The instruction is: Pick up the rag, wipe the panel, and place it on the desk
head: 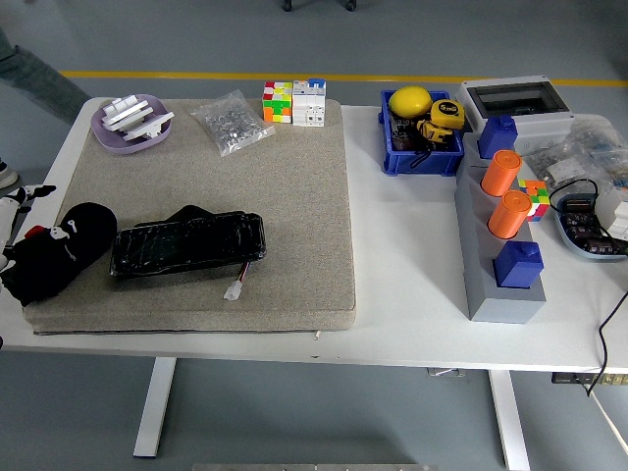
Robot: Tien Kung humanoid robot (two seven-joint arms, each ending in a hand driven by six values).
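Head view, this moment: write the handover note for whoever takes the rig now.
Left robot hand: at the table's left edge beside the black rag; grasp cannot be judged.
Right robot hand: out of view.
Rag: left end of the grey mat, next to the black panel.
Panel: flat on the mat, white connector trailing in front.
Done: nothing visibly completed.
Left: lift rag, wipe panel, set rag on desk.
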